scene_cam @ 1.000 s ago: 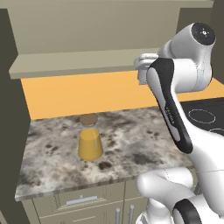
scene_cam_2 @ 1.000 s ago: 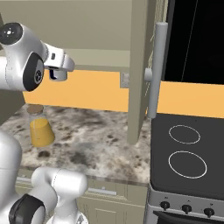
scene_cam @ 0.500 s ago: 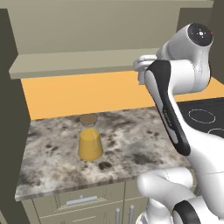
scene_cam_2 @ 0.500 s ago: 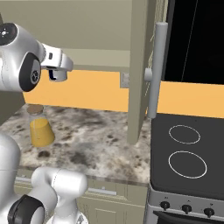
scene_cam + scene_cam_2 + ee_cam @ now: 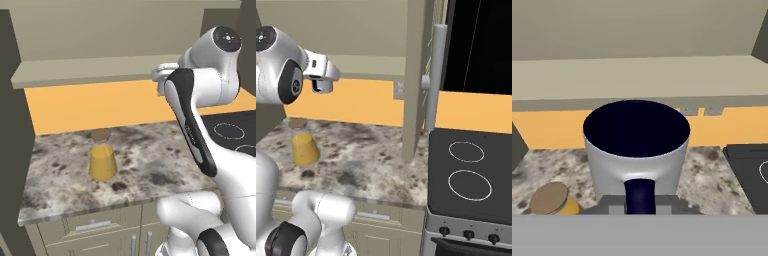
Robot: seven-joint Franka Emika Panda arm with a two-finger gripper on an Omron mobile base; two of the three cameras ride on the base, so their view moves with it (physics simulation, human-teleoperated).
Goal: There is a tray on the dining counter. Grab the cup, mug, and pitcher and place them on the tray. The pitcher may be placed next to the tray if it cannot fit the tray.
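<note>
I hold the light grey mug with dark interior (image 5: 637, 150) upright, jaws clamped on its dark loop handle; the cork-lidded carafe of orange liquid (image 5: 102, 157) stands below them.

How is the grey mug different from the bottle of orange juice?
The mug is held up in the air by the robot's gripper, while the pitcher stands on the marble counter. The mug is grey, open-topped and dark inside; the pitcher is clear, holds orange liquid and has a brown lid. The mug has a dark handle; the pitcher shows none. Both are upright.
</note>
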